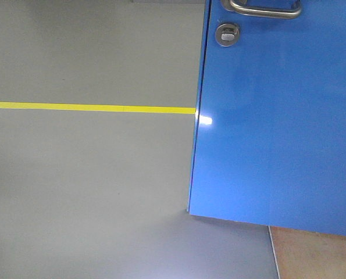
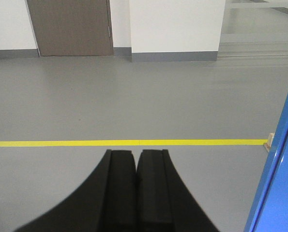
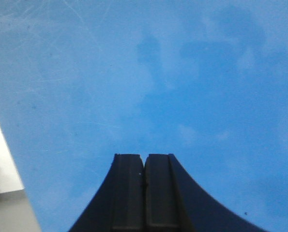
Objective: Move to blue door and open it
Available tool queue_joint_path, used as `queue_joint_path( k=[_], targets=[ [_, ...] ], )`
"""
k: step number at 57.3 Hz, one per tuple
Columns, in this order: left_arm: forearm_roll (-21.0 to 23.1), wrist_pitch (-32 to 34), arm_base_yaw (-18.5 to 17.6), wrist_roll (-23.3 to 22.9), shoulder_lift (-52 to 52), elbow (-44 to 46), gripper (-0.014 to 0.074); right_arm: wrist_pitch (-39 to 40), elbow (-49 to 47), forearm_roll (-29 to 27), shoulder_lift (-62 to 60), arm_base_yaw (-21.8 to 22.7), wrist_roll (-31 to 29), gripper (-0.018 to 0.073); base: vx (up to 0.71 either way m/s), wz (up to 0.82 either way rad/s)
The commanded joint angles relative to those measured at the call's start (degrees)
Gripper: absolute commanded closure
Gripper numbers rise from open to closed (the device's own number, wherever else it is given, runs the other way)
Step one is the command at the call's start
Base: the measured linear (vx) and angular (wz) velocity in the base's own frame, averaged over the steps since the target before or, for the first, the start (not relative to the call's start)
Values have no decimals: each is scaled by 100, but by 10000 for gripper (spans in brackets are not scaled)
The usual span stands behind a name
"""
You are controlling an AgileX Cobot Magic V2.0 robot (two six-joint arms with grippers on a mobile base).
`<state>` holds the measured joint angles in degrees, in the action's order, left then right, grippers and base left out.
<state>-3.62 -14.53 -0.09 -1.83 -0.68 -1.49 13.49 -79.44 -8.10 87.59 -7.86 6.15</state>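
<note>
Blue door point(image 1: 277, 128) is filling the right side of the front view, its silver lever handle point(image 1: 266, 9) and round lock point(image 1: 227, 35) sitting at the upper edge. Left gripper point(image 2: 136, 162) is facing grey floor point(image 2: 134, 106) crossed by a yellow line point(image 2: 124, 142), jaws pressed together holding nothing. Right gripper point(image 3: 144, 164), jaws likewise closed and empty, is pointing at the door's glossy face.

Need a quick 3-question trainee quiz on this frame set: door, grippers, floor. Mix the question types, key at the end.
1. True or false: in the front view the lever handle sits above the round thumb-turn lock on the blue door.
2. Multiple choice: the right gripper faces A) a brown door, B) the blue door's surface, C) the yellow floor line.
3. Fill in: the left gripper points across grey floor toward a ____ line.

Key: 1 true; 2 B; 3 yellow. Both grippers have their fingers pressed together and hold nothing.
</note>
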Motion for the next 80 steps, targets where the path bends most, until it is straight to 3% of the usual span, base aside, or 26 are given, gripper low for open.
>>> queue_joint_path(
  k=[1,16,25,32,41,48,63,80],
  targets=[
    [35,443,-39,-4,-65,152,524,277,-76,121,-763,-136,-28,547,0,0],
    [35,443,-39,-4,-65,152,524,1197,1917,1126,-2848,-533,-28,547,0,0],
    [35,443,-39,-4,-65,152,524,1286,3336,1020,-4387,-514,-28,547,0,0],
    [35,443,-39,-4,-65,152,524,1284,4433,1072,-5601,-514,-512,547,0,0],
    [35,443,-39,-4,-65,152,524,376,5861,1108,-7292,-435,-831,547,0,0],
    [35,443,-39,-4,-65,152,524,-700,6816,810,-8317,114,-508,547,0,0],
    [35,443,-39,-4,-65,152,524,-1104,7959,810,-8789,1073,-260,547,0,0],
    [35,443,-39,-4,-65,152,524,-1569,8130,810,-8789,1148,-584,547,0,0]
  ],
)
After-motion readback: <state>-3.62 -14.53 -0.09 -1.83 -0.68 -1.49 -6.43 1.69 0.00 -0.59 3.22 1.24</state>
